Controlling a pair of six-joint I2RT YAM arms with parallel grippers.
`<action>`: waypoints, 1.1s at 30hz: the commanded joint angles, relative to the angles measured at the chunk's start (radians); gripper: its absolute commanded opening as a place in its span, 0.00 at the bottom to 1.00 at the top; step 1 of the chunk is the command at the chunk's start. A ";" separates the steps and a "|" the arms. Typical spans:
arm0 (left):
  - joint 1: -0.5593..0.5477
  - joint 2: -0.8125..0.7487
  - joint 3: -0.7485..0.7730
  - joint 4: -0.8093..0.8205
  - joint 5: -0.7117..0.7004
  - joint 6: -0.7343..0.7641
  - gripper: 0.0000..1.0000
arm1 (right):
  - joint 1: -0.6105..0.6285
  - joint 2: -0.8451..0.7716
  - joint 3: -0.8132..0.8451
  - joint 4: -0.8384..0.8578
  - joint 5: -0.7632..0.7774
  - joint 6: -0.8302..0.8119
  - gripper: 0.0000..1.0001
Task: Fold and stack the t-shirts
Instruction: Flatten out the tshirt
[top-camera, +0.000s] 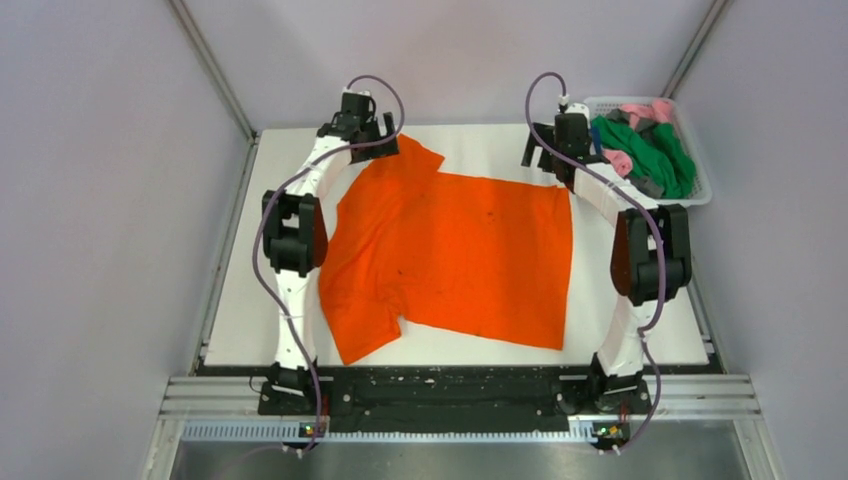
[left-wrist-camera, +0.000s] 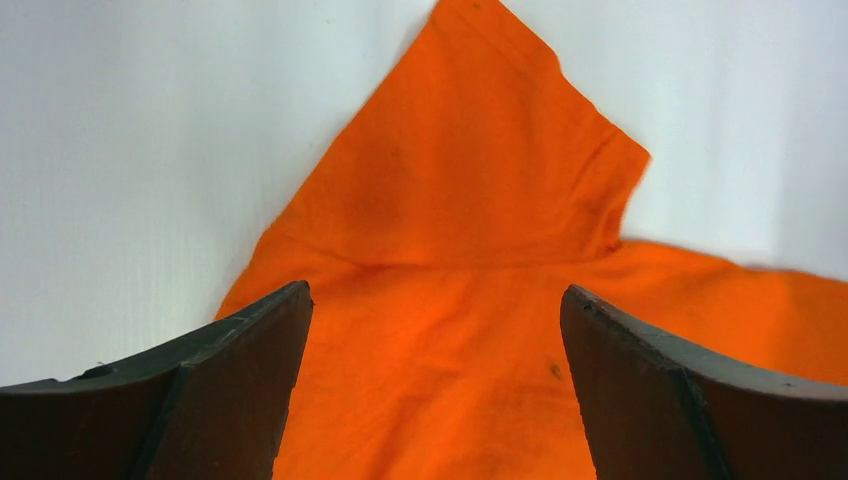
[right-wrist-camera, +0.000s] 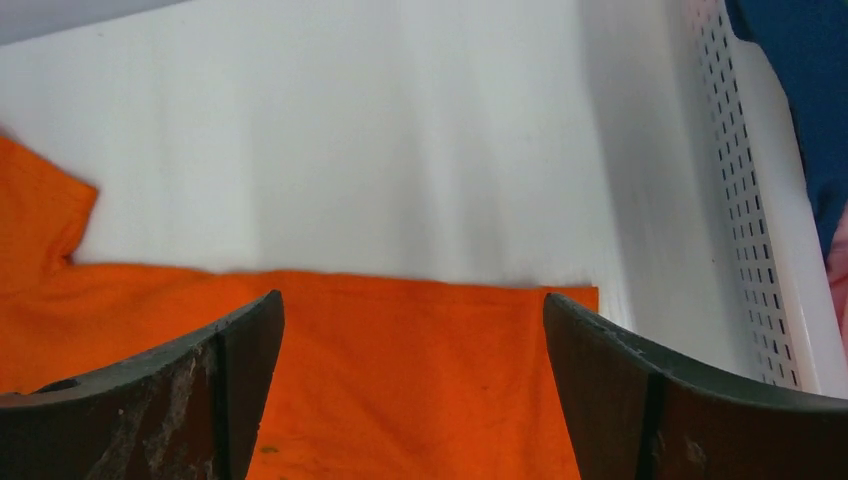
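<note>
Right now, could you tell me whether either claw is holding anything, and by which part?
Nothing is held: the left claw and right claw both stand open over the shirt's far edge.

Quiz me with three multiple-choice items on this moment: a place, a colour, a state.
1. Where does the white plastic mesh basket stand?
A. far right corner of the white table
B. near left corner
C. table centre
2. What colour is the short-sleeved cloth t-shirt spread on the table?
A. green
B. orange
C. blue
3. How do the left claw and right claw stand?
A. both shut on cloth
B. left shut, right open
C. both open, holding nothing
Answers: 1 A, the top view shows it there; 2 B, every view shows orange cloth; 3 C, each wrist view shows fingers wide apart.
</note>
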 joint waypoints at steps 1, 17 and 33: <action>-0.003 -0.221 -0.113 0.062 0.035 -0.035 0.99 | 0.004 -0.159 -0.082 0.024 -0.074 0.057 0.99; -0.083 -0.885 -1.151 0.238 0.117 -0.286 0.99 | 0.267 -0.618 -0.777 -0.048 -0.164 0.288 0.99; -0.135 -1.343 -1.681 0.140 0.155 -0.494 0.99 | 0.266 -0.658 -0.924 -0.117 0.074 0.348 0.99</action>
